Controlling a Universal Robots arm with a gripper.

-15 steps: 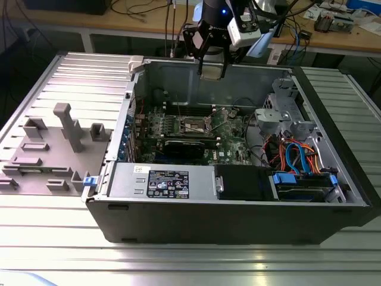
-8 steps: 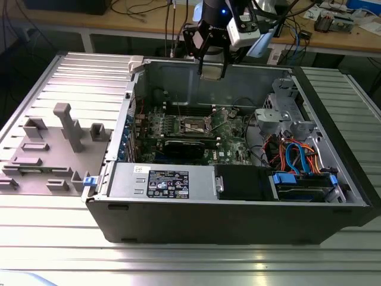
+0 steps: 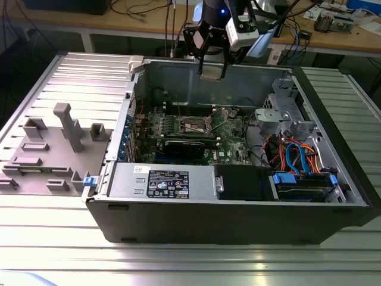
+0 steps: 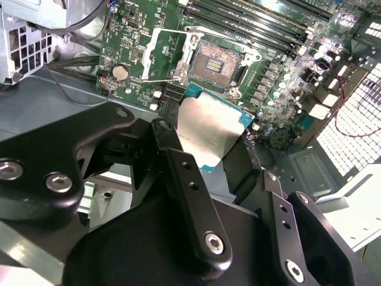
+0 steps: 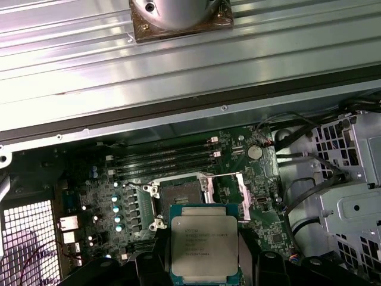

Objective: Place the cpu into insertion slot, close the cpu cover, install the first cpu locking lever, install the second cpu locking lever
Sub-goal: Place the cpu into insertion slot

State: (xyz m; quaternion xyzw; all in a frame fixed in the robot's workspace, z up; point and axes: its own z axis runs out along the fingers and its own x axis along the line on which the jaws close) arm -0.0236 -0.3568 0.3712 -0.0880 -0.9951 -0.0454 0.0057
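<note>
My gripper [image 3: 213, 67] hangs above the back wall of the open computer case, shut on the cpu [image 3: 213, 71]. In both wrist views the cpu [image 4: 208, 128] [image 5: 204, 243] shows its dull silver top, clamped by its edges between black fingers [image 4: 178, 173], well above the green motherboard [image 3: 229, 134]. The insertion slot [image 3: 194, 126] [image 4: 217, 59] [image 5: 181, 196] lies bare and dark below. The cpu cover [image 4: 150, 56] [image 5: 243, 193] is swung open beside the slot, a silvery frame with the board showing through its cut-out.
The case [image 3: 238, 217] lies open on a ribbed metal table [image 3: 77, 77]. Long black memory slots [image 5: 164, 161] run beside the socket. A drive cage [image 3: 286, 113] with cables stands at the exterior view's right, a black card [image 3: 190, 146] and a power supply [image 3: 166, 182] nearer the front. Grey fixture blocks [image 3: 65, 128] sit at the exterior view's left.
</note>
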